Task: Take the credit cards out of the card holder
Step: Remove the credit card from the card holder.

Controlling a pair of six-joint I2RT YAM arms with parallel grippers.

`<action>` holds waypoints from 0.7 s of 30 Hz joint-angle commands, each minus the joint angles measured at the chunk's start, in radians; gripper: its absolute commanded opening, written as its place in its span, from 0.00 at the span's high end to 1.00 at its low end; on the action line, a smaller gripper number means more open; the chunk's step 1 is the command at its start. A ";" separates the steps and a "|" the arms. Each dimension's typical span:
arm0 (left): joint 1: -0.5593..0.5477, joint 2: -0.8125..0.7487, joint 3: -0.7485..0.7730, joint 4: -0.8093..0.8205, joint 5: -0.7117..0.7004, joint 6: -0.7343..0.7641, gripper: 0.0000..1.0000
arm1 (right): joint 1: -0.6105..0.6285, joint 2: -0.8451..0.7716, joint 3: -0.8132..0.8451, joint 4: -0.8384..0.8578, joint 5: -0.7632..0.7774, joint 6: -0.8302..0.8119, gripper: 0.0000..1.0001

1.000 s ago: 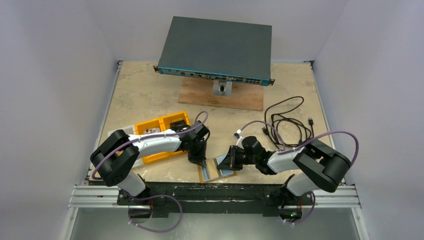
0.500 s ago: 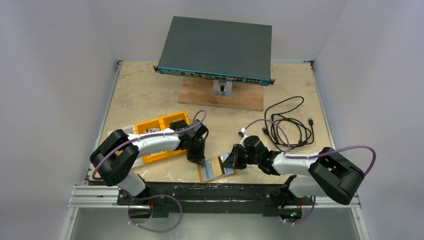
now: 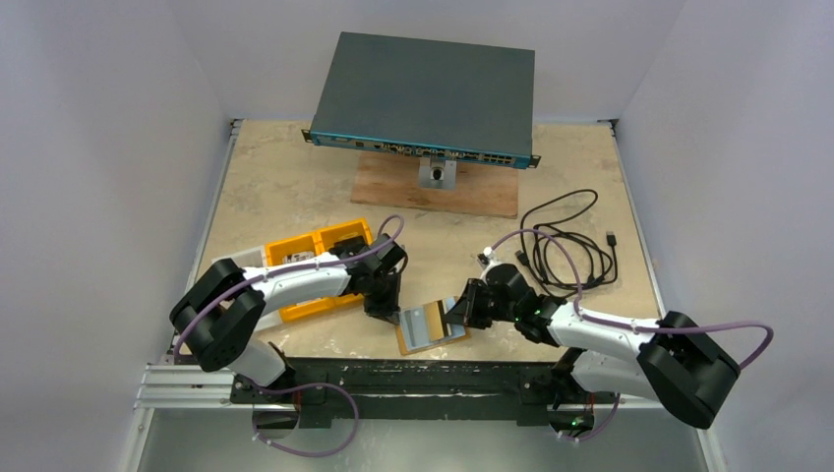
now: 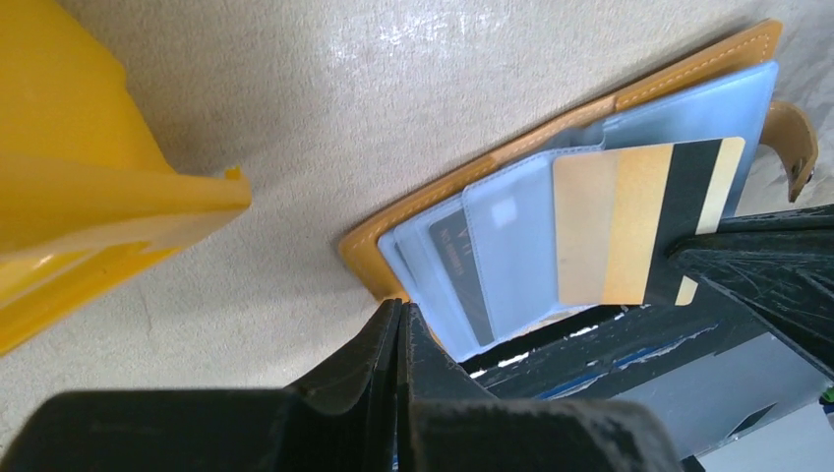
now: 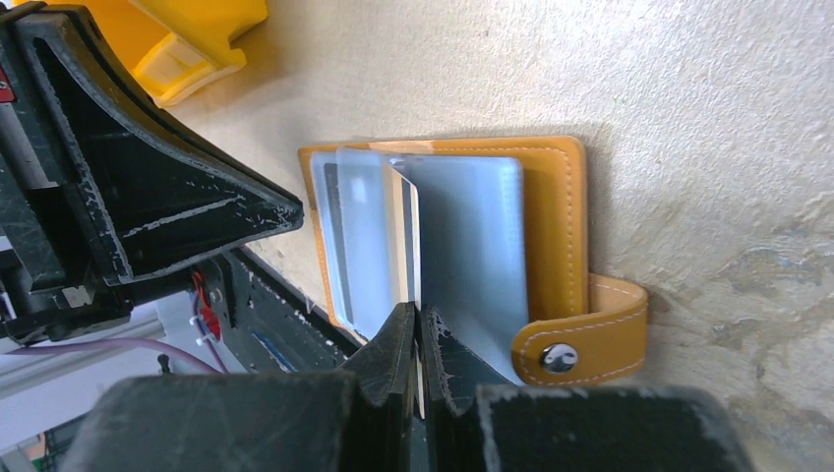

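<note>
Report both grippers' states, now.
Left gripper: closed, empty, just beside the card holder's left edge.
Right gripper: closed on a gold, black-striped credit card.

Far across my table (image 3: 285, 187), at 12 o'clock, a dark grey network switch (image 3: 428, 93) sits tilted on a wooden board (image 3: 472, 195). A loose black cable (image 3: 570, 246) lies coiled at 3 o'clock. A yellow compartment tray (image 3: 310, 307) rests at 9 o'clock.
</note>
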 commanded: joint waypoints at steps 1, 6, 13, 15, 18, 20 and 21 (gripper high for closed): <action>0.002 -0.056 0.046 -0.021 -0.002 0.030 1.00 | -0.008 -0.055 0.045 -0.098 0.051 -0.026 1.00; 0.001 -0.065 0.064 -0.037 -0.002 0.042 1.00 | -0.007 -0.088 0.067 -0.146 0.068 -0.029 1.00; 0.001 -0.093 0.071 -0.051 -0.002 0.045 1.00 | -0.007 -0.132 0.102 -0.237 0.098 -0.040 1.00; 0.000 -0.106 0.073 -0.056 -0.006 0.046 0.99 | -0.008 -0.150 0.114 -0.257 0.106 -0.042 1.00; 0.001 -0.126 0.079 -0.061 -0.007 0.048 0.96 | -0.007 -0.161 0.134 -0.291 0.112 -0.047 1.00; 0.002 -0.139 0.077 -0.061 -0.004 0.047 0.92 | -0.008 -0.160 0.148 -0.317 0.118 -0.055 1.00; 0.001 -0.145 0.077 -0.059 -0.002 0.048 0.90 | -0.008 -0.159 0.156 -0.327 0.120 -0.058 1.00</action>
